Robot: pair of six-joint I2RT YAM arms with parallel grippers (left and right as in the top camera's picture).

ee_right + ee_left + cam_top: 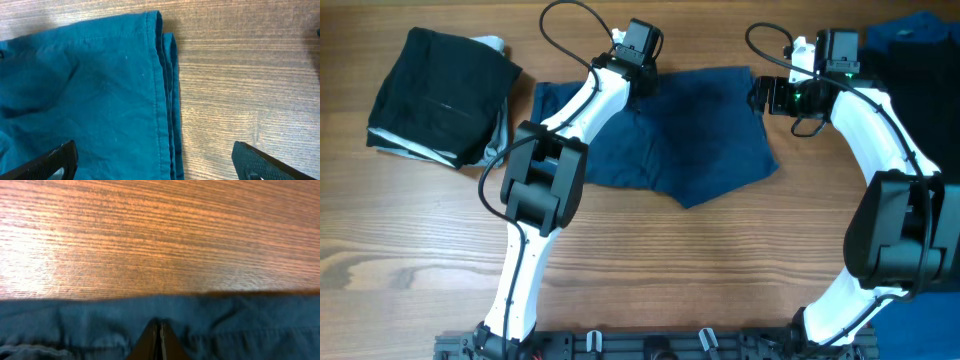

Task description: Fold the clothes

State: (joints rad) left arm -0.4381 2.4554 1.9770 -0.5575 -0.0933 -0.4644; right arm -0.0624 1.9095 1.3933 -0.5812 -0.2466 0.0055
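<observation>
A dark navy garment (pixel 690 140) lies spread flat in the middle of the table. My left gripper (pixel 638 72) is at its far edge. In the left wrist view its fingers (pixel 160 339) are pressed together with the navy cloth (pixel 75 325) bunched round the tips. My right gripper (pixel 767 95) is at the garment's far right corner. In the right wrist view it is wide open (pixel 155 150), straddling the stitched, doubled side hem (pixel 162 90), with nothing gripped.
A folded black stack (pixel 440 90) with pale cloth beneath it sits at the far left. Dark blue and black clothes (pixel 920 50) lie at the far right, and a bright blue piece (pixel 942 322) at the near right corner.
</observation>
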